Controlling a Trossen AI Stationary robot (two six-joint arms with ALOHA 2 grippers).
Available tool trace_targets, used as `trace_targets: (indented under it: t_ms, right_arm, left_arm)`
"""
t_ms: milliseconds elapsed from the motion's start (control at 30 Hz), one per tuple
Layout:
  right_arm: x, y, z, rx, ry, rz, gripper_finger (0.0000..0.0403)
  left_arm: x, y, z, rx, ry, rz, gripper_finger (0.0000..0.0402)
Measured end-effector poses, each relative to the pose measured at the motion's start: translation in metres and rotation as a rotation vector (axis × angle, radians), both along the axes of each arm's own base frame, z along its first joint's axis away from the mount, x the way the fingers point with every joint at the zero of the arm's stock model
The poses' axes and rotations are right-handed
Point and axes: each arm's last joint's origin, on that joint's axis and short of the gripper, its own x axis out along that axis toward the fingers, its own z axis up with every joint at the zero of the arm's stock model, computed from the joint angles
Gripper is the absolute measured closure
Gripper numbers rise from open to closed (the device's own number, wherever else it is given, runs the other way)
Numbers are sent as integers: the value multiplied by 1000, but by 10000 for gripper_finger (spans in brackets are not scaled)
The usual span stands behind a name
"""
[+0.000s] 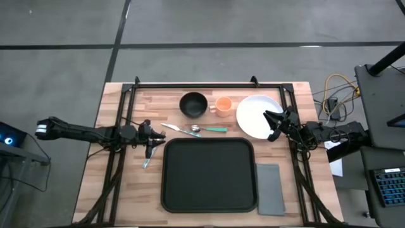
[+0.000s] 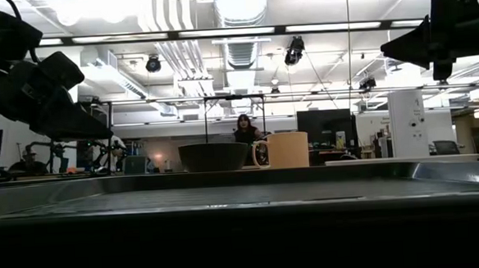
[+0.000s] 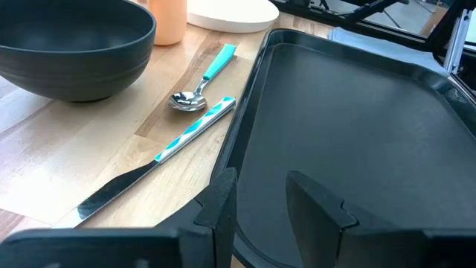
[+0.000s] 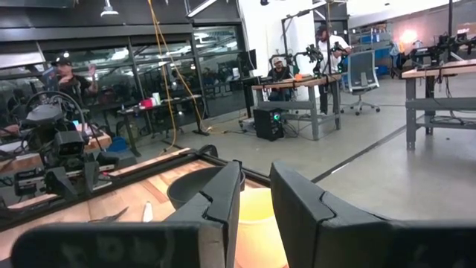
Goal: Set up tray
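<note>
The black tray [image 1: 209,174] lies flat at the table's near middle, and its bare floor [image 3: 357,112] fills the right part of the left wrist view. Beyond it stand a dark bowl [image 1: 193,104], an orange cup [image 1: 223,106] and a white plate [image 1: 253,116]. A teal-handled spoon [image 1: 205,129] and a knife [image 1: 172,128] lie between them and the tray. My left gripper [image 1: 154,140] hovers open by the tray's far left corner, its fingers over the rim [image 3: 262,197]. My right gripper [image 1: 271,125] hangs open above the plate's right edge, facing the cup [image 4: 256,223].
A grey folded napkin [image 1: 270,188] lies right of the tray. A fork [image 1: 147,160] lies on the wood left of the tray, below my left gripper. A black frame runs round the table's edges. People sit at desks in the room beyond.
</note>
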Motion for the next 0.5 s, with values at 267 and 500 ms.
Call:
trace_targets:
  t_ms: [267,500]
  right_arm:
    - [0,0,0,5,1,1,335]
    - [0,0,0,72,-52,17,335]
  left_arm:
    - [0,0,0,2,-2,2,304]
    - [2,0,8,35,-23,-5,304]
